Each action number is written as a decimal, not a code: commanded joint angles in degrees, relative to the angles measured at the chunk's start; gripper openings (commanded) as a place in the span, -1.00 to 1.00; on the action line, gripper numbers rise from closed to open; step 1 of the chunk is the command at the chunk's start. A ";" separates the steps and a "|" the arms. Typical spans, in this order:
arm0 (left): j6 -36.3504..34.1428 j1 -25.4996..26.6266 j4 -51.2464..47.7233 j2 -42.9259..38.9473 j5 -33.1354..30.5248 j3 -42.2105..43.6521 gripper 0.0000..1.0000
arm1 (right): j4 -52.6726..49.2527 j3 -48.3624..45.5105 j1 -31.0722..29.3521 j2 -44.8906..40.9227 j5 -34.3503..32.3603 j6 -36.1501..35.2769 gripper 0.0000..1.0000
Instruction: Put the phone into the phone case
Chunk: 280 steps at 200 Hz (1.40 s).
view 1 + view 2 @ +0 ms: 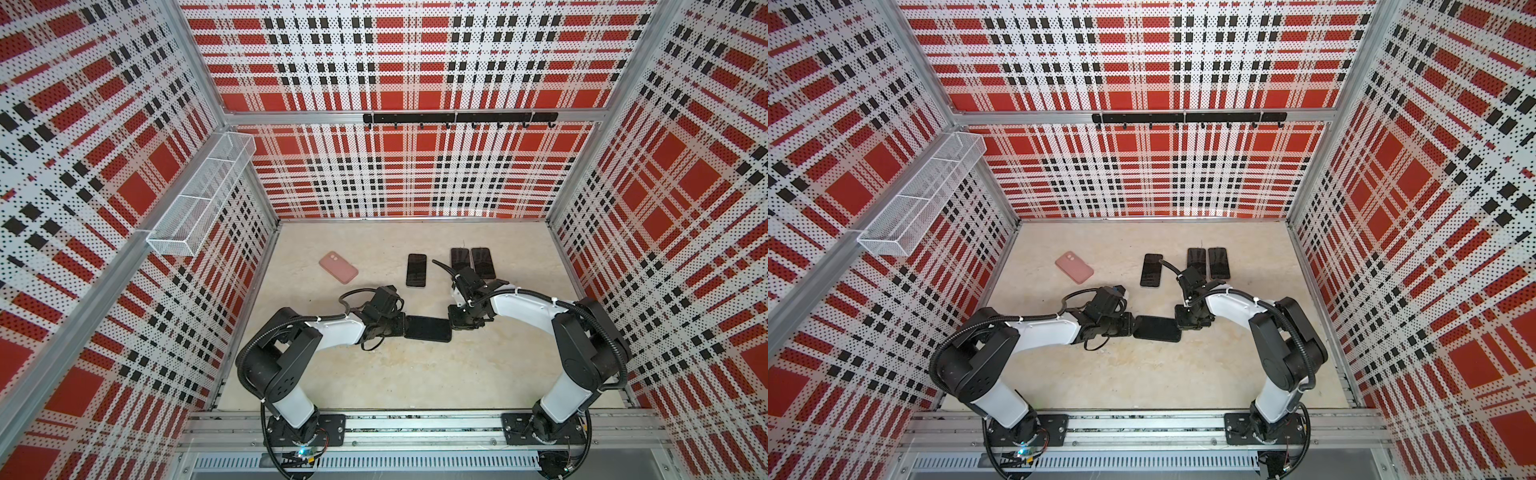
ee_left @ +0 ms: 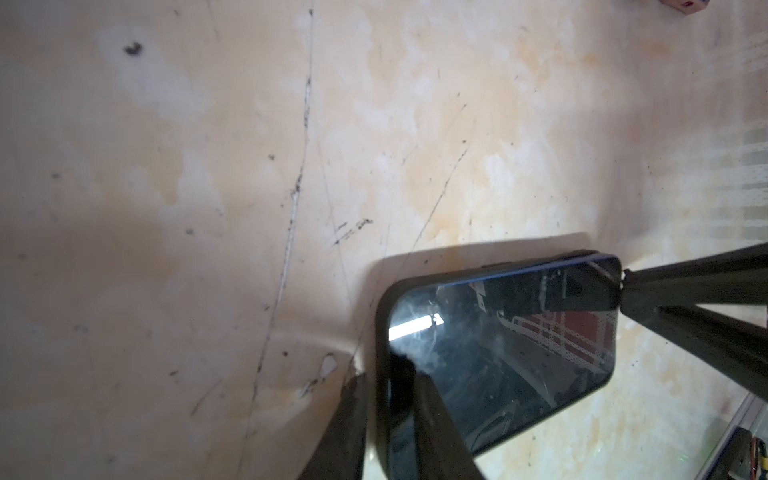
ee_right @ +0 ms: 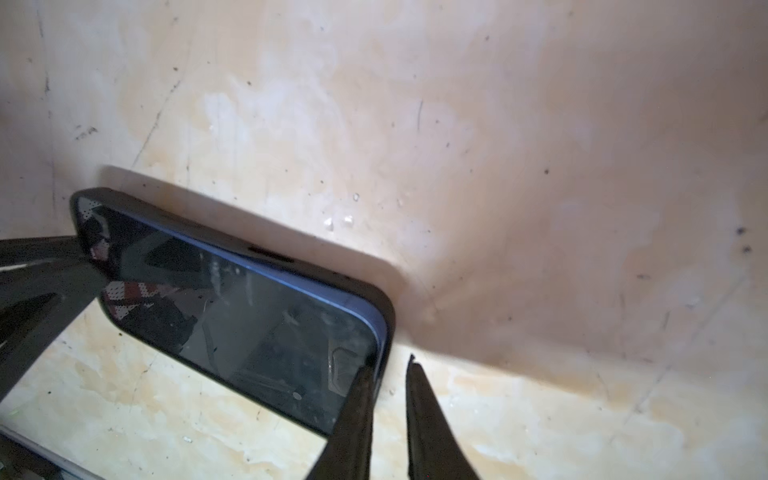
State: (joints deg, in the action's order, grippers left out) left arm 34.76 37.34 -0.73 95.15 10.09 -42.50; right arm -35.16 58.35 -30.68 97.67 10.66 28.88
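Left gripper (image 2: 384, 374) pinches one end of the black rubbery phone case (image 2: 380, 324) cradling the dark glass phone (image 2: 498, 361) over the mottled beige table (image 1: 415, 374), right gripper (image 3: 390, 365) narrowly parted at the other; its raised blue edge probably needs even, gentle downward pressure there.

We see three walls (image 1: 399, 62) with red, white and black checks, full of little holes. The floor (image 1: 415, 374) is pale, with stains and scratches. A white wire basket (image 1: 199, 195) hangs on the left wall. A black hook rail (image 1: 457, 118) runs across the far wall.
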 commanded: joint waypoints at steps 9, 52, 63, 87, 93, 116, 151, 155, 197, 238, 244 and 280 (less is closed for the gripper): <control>-1.79 -0.68 -1.91 1.85 -0.15 -1.01 -0.51 | 0.86 2.18 0.06 2.44 0.00 -1.42 -0.63; -1.91 -0.78 -1.34 2.92 0.26 -1.36 -0.52 | -2.96 4.03 0.04 5.43 -2.98 -2.74 -0.68; -1.91 -0.78 -1.20 3.17 0.29 -1.40 -0.52 | -4.16 4.39 0.05 6.44 -3.34 -3.08 -0.69; -1.86 -0.58 -1.02 3.56 0.37 -1.65 -0.53 | -7.22 5.36 -0.60 8.22 -4.92 -3.62 -0.71; -1.89 -0.43 -0.96 3.63 0.19 -1.71 -0.53 | -8.16 5.61 -0.91 8.56 -5.58 -3.70 -0.71; -1.62 0.08 -0.91 3.98 -0.14 -1.56 -0.53 | -9.79 5.73 -1.73 9.54 -6.57 -3.81 -0.75; -1.21 0.58 0.01 4.77 0.01 -1.01 -0.54 | -12.02 6.42 -3.10 11.66 -9.07 -3.60 -0.76; -1.07 0.63 0.17 4.86 0.16 -0.90 -0.54 | -12.26 6.48 -3.27 11.96 -9.35 -3.57 -0.77; -1.04 1.52 -0.07 5.04 -1.55 -1.38 -0.55 | -13.09 8.12 -5.00 14.24 -10.03 -3.75 -0.77; -1.45 2.30 -1.61 4.46 -3.09 -1.79 -0.55 | -11.05 7.48 -6.01 16.78 -9.13 -3.33 -0.79; -1.46 2.37 -1.79 4.22 -3.29 -1.70 -0.55 | -10.54 7.22 -6.12 17.30 -8.86 -3.15 -0.79; -1.50 2.48 -2.00 3.74 -3.50 -1.02 -0.55 | -7.74 5.88 -6.85 20.22 -7.50 -2.53 -0.81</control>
State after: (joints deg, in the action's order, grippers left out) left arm 34.20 38.65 0.25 97.25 7.94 -44.42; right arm -46.50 70.02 -35.77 107.66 1.10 25.93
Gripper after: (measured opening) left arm 0.226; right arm 0.100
